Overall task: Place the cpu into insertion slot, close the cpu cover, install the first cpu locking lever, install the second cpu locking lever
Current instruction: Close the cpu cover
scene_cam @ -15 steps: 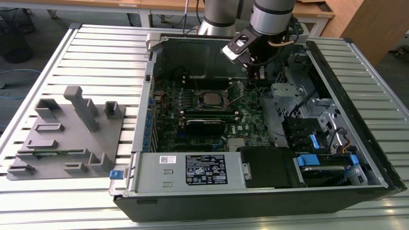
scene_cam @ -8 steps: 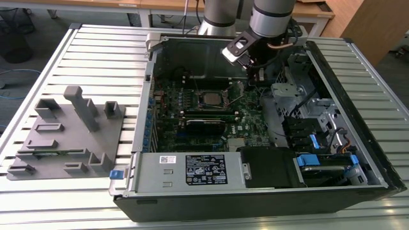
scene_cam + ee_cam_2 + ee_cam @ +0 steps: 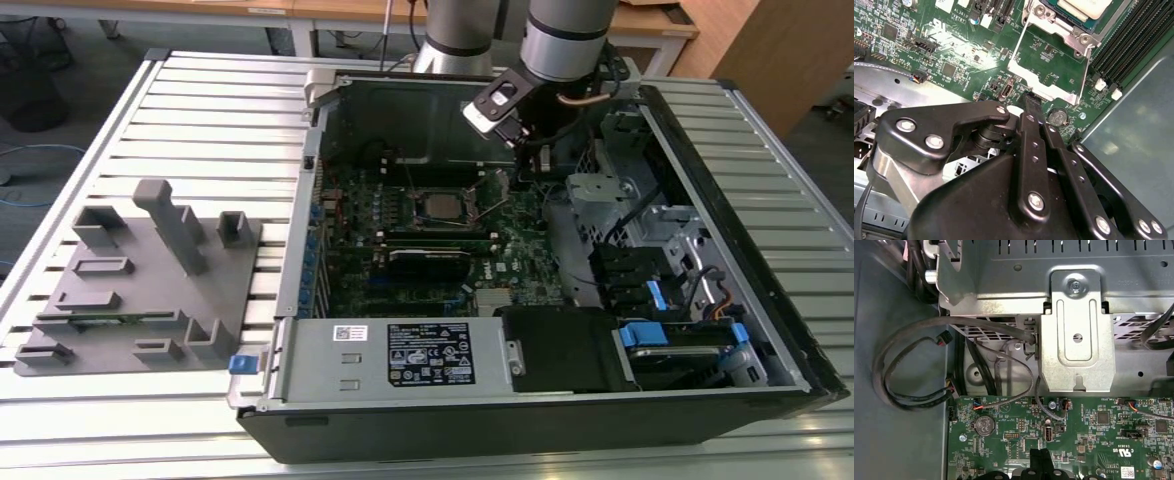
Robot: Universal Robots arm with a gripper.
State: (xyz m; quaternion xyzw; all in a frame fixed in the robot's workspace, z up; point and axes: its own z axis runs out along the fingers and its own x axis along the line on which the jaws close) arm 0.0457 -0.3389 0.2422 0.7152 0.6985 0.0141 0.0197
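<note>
Beyond the fingertips, the cpu [image 3: 1081, 6] lies seated in the insertion slot [image 3: 1064, 22], its pale metal top facing up; placement therefore appears done. Between chip and fingertips stands the cpu cover [image 3: 1024, 70], swung up off the socket so that green board shows through its window. Its free edge lies just ahead of the gripper [image 3: 1030, 102]; whether the tip touches that edge cannot be told. The fingers [image 3: 1035, 462] are drawn narrow, side by side, with only a slit between them and nothing visible in it. By judgement, this posture suits nudging a thin frame rather than grasping one. The cover is not yet closed, so neither locking lever can be latched.

Near the fingertips sits a coin cell [image 3: 1057, 117], and past the cover's far side run the long memory slots [image 3: 1134, 35]. On the opposite side of the fingers from the chip, loose cables [image 3: 909, 385] and a metal bracket [image 3: 1076, 340] crowd the case wall, narrowing the approach. Well apart from the fingers rest a grey fixture tray [image 3: 134, 290], outside the case, and the power supply [image 3: 400, 355], within it.
</note>
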